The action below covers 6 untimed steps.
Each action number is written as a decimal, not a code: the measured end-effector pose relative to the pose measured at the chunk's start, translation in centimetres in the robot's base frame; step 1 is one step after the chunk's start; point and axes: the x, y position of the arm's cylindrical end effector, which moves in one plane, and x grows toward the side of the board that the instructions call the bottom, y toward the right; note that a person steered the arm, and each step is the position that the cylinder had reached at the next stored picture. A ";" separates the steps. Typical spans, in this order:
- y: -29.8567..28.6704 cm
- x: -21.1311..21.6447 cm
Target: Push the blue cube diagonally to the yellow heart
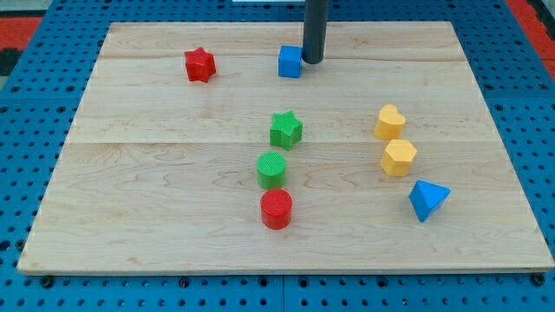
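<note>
The blue cube [290, 61] sits near the view's top, a little left of centre on the wooden board [156, 173]. My tip [312, 60] stands right beside the cube's right side, touching or almost touching it. The yellow heart [389, 121] lies to the view's right, lower than the cube and diagonally down-right of it.
A red star [199, 65] lies at the top left. A green star [285, 129], a green cylinder [272, 169] and a red cylinder [277, 209] run down the middle. A yellow hexagon [398, 158] sits just below the heart, and a blue triangular block [427, 199] lies below that.
</note>
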 end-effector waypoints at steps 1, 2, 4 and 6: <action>-2.4 -1.6; -7.1 0.8; -13.6 2.2; -13.6 1.8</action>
